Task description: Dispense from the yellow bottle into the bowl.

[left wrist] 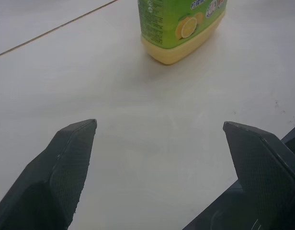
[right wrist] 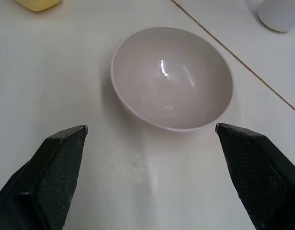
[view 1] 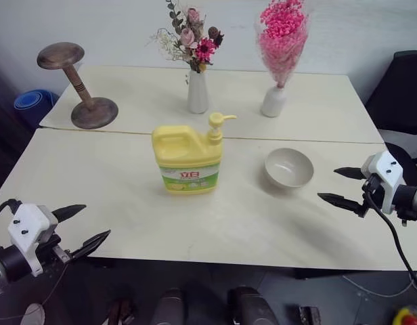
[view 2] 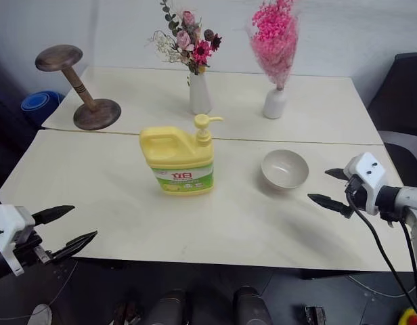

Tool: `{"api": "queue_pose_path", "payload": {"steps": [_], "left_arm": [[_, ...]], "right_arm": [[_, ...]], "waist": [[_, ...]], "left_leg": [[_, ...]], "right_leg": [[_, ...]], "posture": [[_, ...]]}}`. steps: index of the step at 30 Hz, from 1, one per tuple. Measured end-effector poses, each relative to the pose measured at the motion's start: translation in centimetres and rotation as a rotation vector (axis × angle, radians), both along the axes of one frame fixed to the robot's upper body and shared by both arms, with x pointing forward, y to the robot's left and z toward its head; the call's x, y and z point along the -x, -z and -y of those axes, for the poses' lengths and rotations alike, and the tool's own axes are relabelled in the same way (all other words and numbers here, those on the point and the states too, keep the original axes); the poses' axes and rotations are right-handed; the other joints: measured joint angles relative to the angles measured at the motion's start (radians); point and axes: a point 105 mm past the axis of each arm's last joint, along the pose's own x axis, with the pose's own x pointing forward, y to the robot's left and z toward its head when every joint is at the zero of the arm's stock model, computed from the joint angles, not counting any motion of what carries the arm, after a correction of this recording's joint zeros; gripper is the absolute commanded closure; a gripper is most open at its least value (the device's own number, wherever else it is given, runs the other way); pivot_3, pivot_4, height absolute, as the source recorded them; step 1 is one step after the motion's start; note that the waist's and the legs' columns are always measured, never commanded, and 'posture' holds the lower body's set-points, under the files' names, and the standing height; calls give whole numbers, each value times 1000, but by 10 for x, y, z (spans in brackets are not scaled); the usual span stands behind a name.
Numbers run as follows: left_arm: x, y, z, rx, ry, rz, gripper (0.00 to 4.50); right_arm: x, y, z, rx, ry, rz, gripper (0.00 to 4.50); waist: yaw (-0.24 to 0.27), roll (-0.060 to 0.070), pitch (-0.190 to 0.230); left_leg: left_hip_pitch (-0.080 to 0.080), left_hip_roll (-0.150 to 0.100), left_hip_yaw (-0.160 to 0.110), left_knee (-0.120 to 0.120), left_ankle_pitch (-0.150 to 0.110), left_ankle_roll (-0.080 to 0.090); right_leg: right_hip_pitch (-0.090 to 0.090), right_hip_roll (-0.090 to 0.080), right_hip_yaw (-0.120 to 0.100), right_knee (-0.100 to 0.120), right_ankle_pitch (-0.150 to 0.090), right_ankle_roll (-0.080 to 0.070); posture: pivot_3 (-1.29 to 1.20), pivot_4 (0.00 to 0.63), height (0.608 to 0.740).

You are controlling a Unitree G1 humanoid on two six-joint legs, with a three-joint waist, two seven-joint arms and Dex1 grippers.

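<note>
The yellow bottle stands upright near the middle of the pale tabletop, its built-in handle toward the robot's left and its pump dispenser top with the spout pointing toward the robot's right; the green-white label with red characters faces the camera. The bowl, beige-grey and smooth-sided, sits upright near the bottle on its right, apart from it, and its interior appears empty in the right wrist view. The left tool hovers over the near left edge of the tabletop, well apart from the bottle, with both black fingers spread wide and nothing between them. The right tool hovers near the right side of the bowl without touching it, its fingers likewise spread wide and holding nothing. Behind a seam in the tabletop stand a white vase of mixed flowers, a white vase of pink blooms and a dark wooden stand.
</note>
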Motion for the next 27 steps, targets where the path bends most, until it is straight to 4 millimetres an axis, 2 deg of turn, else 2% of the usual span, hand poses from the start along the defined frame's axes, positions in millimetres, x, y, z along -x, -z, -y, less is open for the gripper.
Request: {"api": "queue_pose_path", "payload": {"steps": [5, 12, 19, 24, 27], "left_arm": [[1, 6, 3, -13, 18, -31, 0], [-3, 4, 2, 18, -6, -33, 0], [-4, -3, 11, 66, 40, -34, 0], [-4, -24, 38, 58, 192, -61, 0], [-11, -54, 60, 48, 322, -54, 0]], "right_arm": [[2, 3, 1, 2, 2, -10, 16], [2, 4, 1, 11, 5, -16, 16], [4, -4, -13, -43, -53, -41, 16], [2, -21, -47, -8, -184, 5, 16], [-3, -22, -78, 2, -279, 22, 16]], "waist": [[0, 0, 0], [0, 0, 0], [0, 0, 0], [0, 1, 1], [0, 1, 1]], "left_leg": [[0, 0, 0, 0, 0, 0], [0, 0, 0, 0, 0, 0], [0, 0, 0, 0, 0, 0], [0, 1, -1, -1, 0, -1], [0, 1, -2, -1, 2, -3]], "right_leg": [[0, 0, 0, 0, 0, 0], [0, 0, 0, 0, 0, 0], [0, 0, 0, 0, 0, 0], [-1, 0, 0, 0, 0, -1], [-2, 0, -1, 0, 0, -1]], "posture": [[0, 150, 740], [0, 150, 740], [0, 150, 740], [0, 150, 740], [0, 150, 740]]}}
